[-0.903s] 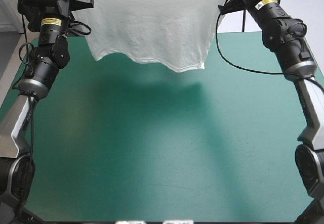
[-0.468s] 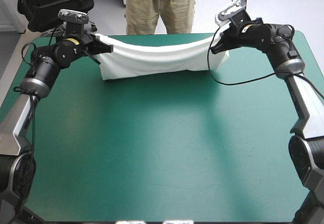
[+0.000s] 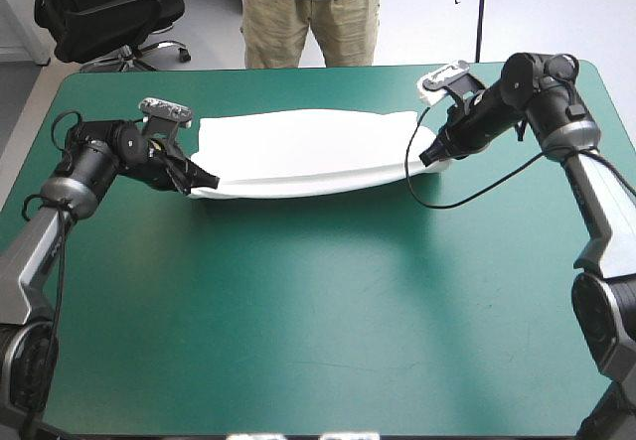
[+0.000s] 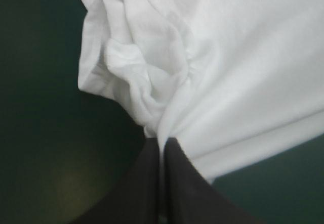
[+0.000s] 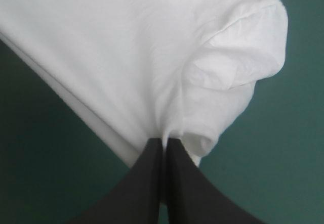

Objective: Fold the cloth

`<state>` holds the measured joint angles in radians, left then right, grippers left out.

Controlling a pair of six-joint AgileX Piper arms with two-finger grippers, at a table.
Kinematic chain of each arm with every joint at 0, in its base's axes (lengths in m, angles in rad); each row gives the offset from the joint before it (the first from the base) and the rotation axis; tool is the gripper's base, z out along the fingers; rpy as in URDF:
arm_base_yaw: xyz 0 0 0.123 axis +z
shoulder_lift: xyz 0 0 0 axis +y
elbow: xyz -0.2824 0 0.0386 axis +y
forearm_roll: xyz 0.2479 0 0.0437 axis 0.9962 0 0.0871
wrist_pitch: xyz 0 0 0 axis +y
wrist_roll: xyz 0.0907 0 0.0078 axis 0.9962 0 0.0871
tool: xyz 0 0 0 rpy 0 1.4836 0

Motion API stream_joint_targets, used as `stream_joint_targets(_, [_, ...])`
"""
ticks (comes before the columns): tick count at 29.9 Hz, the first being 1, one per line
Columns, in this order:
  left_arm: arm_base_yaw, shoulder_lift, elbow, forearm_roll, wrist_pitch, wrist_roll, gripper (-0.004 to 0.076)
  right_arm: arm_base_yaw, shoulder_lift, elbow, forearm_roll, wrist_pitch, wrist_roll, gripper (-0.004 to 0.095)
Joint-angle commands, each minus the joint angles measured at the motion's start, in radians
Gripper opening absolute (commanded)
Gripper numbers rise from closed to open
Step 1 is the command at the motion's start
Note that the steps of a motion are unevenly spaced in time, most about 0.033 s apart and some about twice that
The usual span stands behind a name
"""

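The white T-shirt (image 3: 308,152) is held up by its near edge as a long band over the far half of the teal-green table. My left gripper (image 3: 209,182) is above the table at the band's left end, its black fingers shut on the T-shirt (image 4: 202,82), with bunched cloth just ahead of the fingertips (image 4: 152,168). At the band's right end, my right gripper (image 3: 427,158) is also well above the table and shut on the T-shirt (image 5: 126,52); a puffed sleeve fold (image 5: 238,47) sits beside its tips.
Bare teal-green cover (image 3: 328,311) fills the near half of the table. The far edge (image 3: 318,71) runs just behind the T-shirt.
Earlier both arms held the T-shirt high, hanging like a curtain. They swung it down and toward the near side, and its near edge is still held above the table.
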<state>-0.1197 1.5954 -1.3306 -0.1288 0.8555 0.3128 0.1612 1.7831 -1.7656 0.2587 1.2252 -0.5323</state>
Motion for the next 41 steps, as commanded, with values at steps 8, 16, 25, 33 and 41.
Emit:
stream_joint_targets(8, [0.0, -0.19, 0.205, 0.008, 0.037, -0.001, -0.0017, -0.007, -0.291, 0.42, 0.032, -0.105, 0.034, -0.0015])
stream_joint_targets(16, [0.0, -0.211, 0.363, -0.031, 0.076, -0.001, -0.0017, -0.007, -0.412, 0.732, 0.041, -0.224, 0.06, -0.0012])
stream_joint_targets(25, [-0.002, -0.211, 0.399, -0.078, 0.06, 0.003, -0.0017, -0.005, -0.414, 0.845, 0.062, -0.296, 0.062, -0.0002])
stream_joint_targets(33, [-0.002, -0.211, 0.399, -0.099, 0.113, 0.065, 0.0037, -0.005, -0.423, 0.845, 0.088, -0.298, 0.057, 0.0477])
stream_joint_targets(41, [0.0, -0.269, 0.333, -0.298, 0.073, 0.156, 0.0384, -0.009, -0.557, 0.682, 0.021, -0.354, 0.143, 0.0511])
